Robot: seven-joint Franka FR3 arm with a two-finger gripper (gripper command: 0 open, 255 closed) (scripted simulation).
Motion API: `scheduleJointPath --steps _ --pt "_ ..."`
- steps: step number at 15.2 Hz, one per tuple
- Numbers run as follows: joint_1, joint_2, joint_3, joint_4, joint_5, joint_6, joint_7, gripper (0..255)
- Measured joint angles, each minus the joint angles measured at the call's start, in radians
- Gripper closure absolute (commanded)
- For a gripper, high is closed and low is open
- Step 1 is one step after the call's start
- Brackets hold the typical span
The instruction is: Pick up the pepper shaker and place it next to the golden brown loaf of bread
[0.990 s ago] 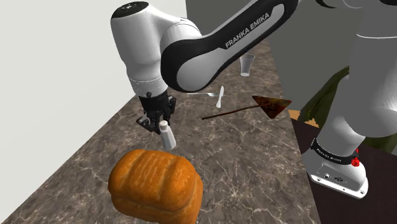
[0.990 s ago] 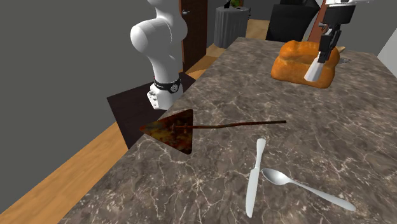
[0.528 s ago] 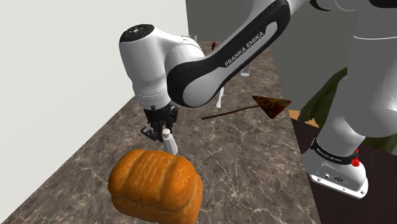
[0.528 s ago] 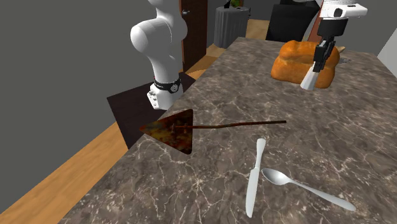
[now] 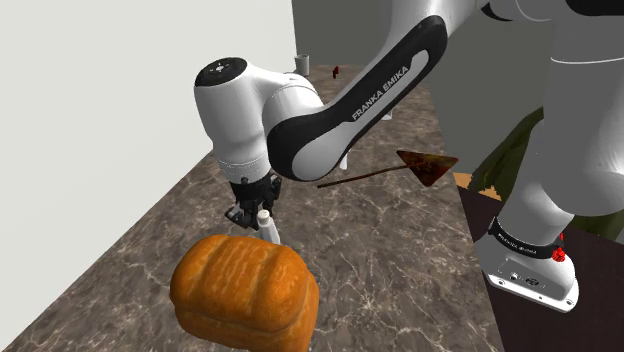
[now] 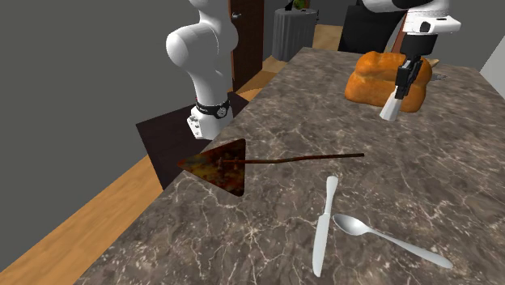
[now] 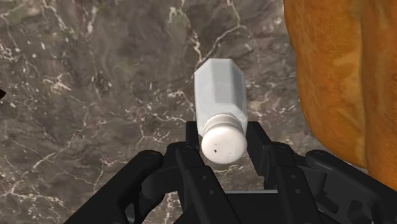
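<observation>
My black gripper [image 7: 222,141] is shut on the pepper shaker [image 7: 221,102], a white faceted bottle with a round dotted cap, clasped near its cap and tilted. In the shoulder view the shaker [image 5: 267,225] hangs from the gripper [image 5: 254,208] just behind the golden brown loaf of bread [image 5: 243,290]. In the second exterior view the shaker [image 6: 392,105] slants down in front of the loaf [image 6: 374,81], its base low over the dark marble counter [image 6: 267,121]; whether it touches the counter is unclear.
A dark long-handled server with a triangular blade [image 6: 223,164] lies mid-counter. A knife [image 6: 323,223] and a spoon [image 6: 380,236] lie near the second exterior view's lower right. The arm's stand [image 5: 528,275] is at the shoulder view's lower right. A white wall [image 5: 100,110] borders the counter.
The gripper has carried the shaker lower and closer to the loaf. The arm's elbow has swung toward the shoulder view's right. The fingers stayed shut on the shaker.
</observation>
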Motion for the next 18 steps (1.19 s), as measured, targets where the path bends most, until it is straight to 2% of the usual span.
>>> scheduleJointPath --steps 2,3,9,14,18 --pt "0.0 0.0 0.0 0.0 0.0 0.0 0.0 255" --pt "0.0 0.0 0.0 0.0 0.0 0.0 0.0 0" --pt "0.0 0.0 0.0 0.0 0.0 0.0 0.0 0" --pt "-0.006 -0.064 0.02 0.037 0.052 -0.086 -0.034 0" --pt "-0.005 -0.065 0.021 0.047 0.055 -0.099 -0.035 0"
